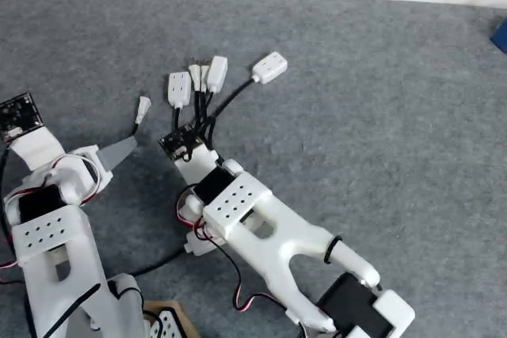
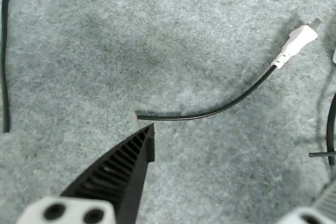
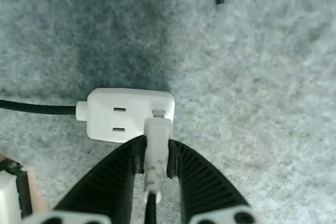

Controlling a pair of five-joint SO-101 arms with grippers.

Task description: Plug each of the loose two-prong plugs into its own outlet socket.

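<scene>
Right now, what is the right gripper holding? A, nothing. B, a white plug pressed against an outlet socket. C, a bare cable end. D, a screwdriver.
B: in the right wrist view, the right gripper is shut on a white plug whose tip meets the white outlet socket.

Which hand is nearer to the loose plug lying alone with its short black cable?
Left. The open left hand sits just behind the loose plug, close to the end of its cable. The right hand is farther aside, shut on a second plug at an outlet socket.
</scene>
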